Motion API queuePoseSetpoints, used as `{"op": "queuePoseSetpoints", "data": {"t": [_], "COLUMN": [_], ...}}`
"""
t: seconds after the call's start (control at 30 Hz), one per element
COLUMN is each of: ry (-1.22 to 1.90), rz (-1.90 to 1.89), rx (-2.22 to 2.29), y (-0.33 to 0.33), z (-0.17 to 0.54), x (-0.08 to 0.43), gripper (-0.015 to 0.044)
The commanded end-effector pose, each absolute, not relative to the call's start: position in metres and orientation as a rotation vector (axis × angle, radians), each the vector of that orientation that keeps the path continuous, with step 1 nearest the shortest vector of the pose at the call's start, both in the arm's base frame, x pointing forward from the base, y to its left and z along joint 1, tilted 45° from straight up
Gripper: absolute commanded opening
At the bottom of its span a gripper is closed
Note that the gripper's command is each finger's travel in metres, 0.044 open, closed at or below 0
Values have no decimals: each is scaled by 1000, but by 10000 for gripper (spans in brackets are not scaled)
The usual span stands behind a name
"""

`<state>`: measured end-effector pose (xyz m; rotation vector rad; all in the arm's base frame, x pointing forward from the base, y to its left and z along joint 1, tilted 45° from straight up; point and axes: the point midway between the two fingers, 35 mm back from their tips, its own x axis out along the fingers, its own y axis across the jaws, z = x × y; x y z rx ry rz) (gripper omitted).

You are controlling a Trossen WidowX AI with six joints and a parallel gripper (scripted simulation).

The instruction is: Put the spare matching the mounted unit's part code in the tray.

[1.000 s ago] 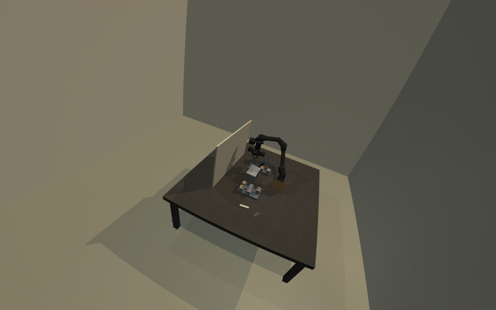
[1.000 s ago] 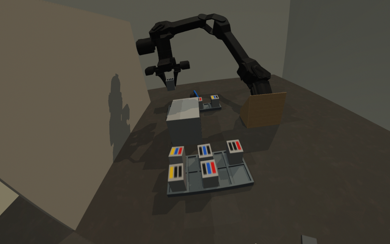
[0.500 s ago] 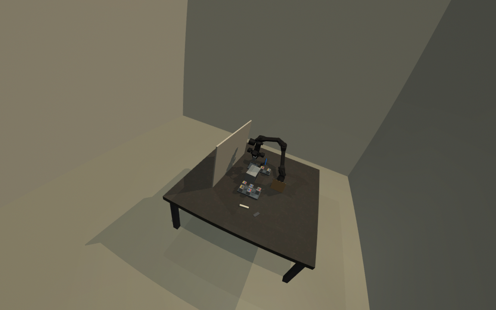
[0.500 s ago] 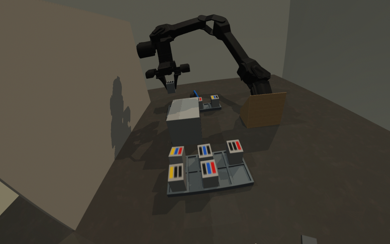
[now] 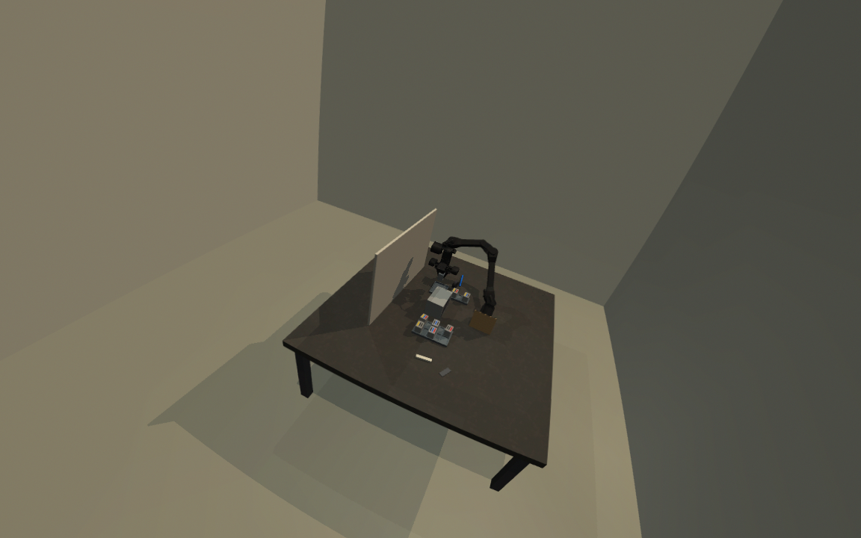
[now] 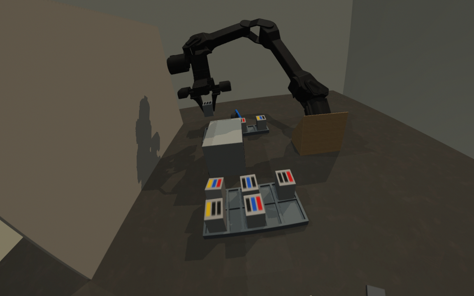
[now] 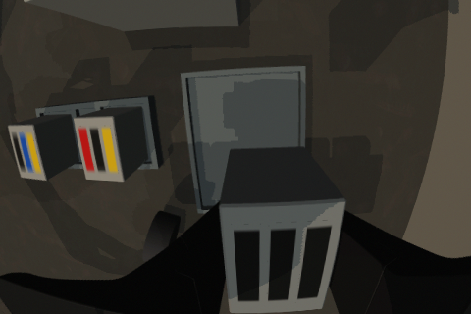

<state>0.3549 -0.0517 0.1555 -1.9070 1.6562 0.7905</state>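
My gripper (image 6: 208, 109) (image 7: 269, 206) is shut on a grey spare block (image 6: 208, 110) (image 7: 288, 218) with three black bars on its face. It holds the block in the air over the near edge of the shallow grey tray (image 7: 208, 113), seen in the wrist view; the block hides part of the tray. Nothing shows in the tray's visible part. Several spares with coloured bars, one of them yellow-black-black (image 6: 213, 209), stand in the front rack (image 6: 293, 213). Two more, red-black-yellow (image 7: 98, 149) and black-blue-yellow (image 7: 27, 152), stand in the small rack (image 7: 127, 102). No code shows on the grey box (image 6: 226, 158) (image 7: 182, 2).
A tall panel (image 5: 400, 274) (image 6: 84, 110) stands along the left. A wooden block (image 5: 483, 321) (image 6: 321, 134) stands before the arm's base. A dark object with a blue part (image 6: 238, 113) lies near the small rack. A pale stick (image 5: 424, 358) and a grey piece (image 5: 445, 371) lie in front.
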Motion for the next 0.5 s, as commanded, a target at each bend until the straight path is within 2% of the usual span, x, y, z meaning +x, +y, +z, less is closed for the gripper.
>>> {"op": "queuePoseSetpoints", "data": {"t": [0.0,0.47], "ry": [1651,1651], "rz": [798,798], "rx": [-1911,-1908], "y": [-52,-61], "z": [153,145], "x": [355,356], "gripper": [0,0]}}
